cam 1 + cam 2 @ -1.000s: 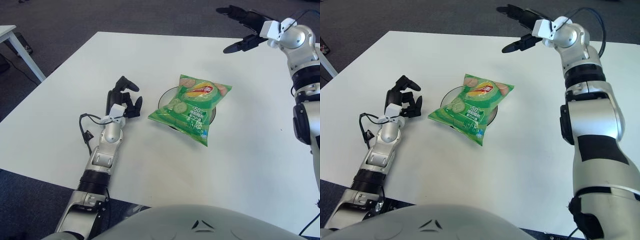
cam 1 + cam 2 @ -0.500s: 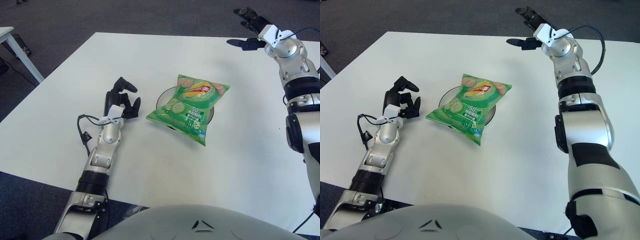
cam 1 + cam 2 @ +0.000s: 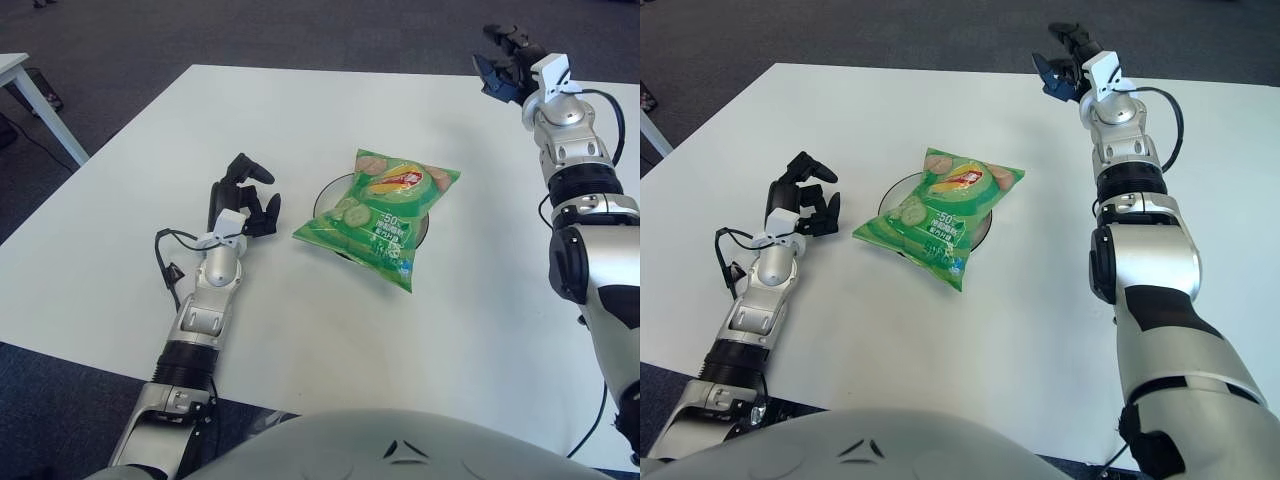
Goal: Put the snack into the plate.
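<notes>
The green bag of cucumber-flavour chips lies across the dark plate near the middle of the white tabletop. The bag is wider than the plate, so it bridges the rim and overhangs on the near right side, one corner pointing toward the robot; only an arc of the plate shows on the left and a sliver on the right. Resting flat like that, propped by the rim rather than tucked inside, it looks settled enough, and I judge the placing as good as done.

The right robot hand is held above the far right edge of the tabletop, well apart from the bag. Its fingers are loosely curled and hold nothing, which fits a hand that has no further business with the snack.

The left robot hand shows just left of the plate, forearm stretched along the tabletop toward the near edge. Its fingers are bent inward, empty and not touching plate or bag; it seems merely idle, kept clear so the plate stays reachable.
</notes>
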{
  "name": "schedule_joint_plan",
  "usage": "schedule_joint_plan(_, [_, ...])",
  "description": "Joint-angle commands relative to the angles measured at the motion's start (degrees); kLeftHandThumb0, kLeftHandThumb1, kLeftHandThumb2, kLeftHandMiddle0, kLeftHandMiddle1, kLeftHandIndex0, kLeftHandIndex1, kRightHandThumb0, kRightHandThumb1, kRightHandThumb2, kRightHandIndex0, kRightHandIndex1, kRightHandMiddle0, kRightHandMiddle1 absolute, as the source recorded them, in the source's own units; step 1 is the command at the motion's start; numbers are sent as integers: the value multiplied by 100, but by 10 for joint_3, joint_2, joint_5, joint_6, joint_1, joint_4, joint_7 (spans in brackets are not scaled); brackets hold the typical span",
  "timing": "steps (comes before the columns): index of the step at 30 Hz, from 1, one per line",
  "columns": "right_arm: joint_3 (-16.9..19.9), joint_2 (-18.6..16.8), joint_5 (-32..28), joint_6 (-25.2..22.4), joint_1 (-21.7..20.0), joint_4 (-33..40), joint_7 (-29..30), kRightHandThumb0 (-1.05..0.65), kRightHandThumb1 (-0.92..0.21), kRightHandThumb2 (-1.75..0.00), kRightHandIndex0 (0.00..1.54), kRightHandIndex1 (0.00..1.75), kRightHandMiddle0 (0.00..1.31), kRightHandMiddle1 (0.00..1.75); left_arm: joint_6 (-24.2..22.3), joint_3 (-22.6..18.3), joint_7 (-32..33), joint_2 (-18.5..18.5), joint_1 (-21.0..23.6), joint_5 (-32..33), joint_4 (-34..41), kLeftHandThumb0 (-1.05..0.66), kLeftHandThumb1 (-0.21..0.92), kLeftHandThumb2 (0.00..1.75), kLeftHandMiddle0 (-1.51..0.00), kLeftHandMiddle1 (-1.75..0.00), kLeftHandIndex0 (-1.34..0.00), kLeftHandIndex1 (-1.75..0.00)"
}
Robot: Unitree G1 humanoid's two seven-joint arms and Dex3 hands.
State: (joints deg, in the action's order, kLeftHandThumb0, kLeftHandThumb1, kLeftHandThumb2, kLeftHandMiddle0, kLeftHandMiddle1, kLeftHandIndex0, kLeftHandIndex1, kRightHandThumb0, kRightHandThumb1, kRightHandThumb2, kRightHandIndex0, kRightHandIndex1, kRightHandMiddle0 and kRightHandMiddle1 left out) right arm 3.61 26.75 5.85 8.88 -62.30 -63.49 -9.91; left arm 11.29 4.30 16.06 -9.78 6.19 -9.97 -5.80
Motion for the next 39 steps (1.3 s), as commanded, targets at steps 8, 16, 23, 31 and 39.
schedule_joint_plan(8, [57,-12,-52,-32,-7,-67,13,-70,-92,-89,24,96,0,99,-3,9,-5,40,-70,10,-41,-46,38,124,-123,-175,-56,-175])
schedule_joint_plan(16, [86,-17,-82,-55,19,-60,8,-72,-92,-94,26,125,0,161,1,4,-9,39,-72,11,-41,-46,38,123,-122,-175,-56,-175])
schedule_joint_plan(23, [111,-18,-118,-114,31,-51,-18,-53,-82,-86,49,150,30,174,9,1,-15,38,-72,12,-45,-46,38,123,-123,-175,-56,-175])
schedule_joint_plan(31, [152,-19,-168,-175,45,-48,-44,-43,-52,-107,76,170,46,175,11,-5,-22,35,-77,14,-40,-46,39,123,-123,-175,-55,-175])
schedule_joint_plan(39, [159,-38,-186,-209,115,44,-36,-49,-31,-132,106,174,62,175,12,-14,-34,35,-83,25,-33,-45,40,121,-123,-175,-54,-175])
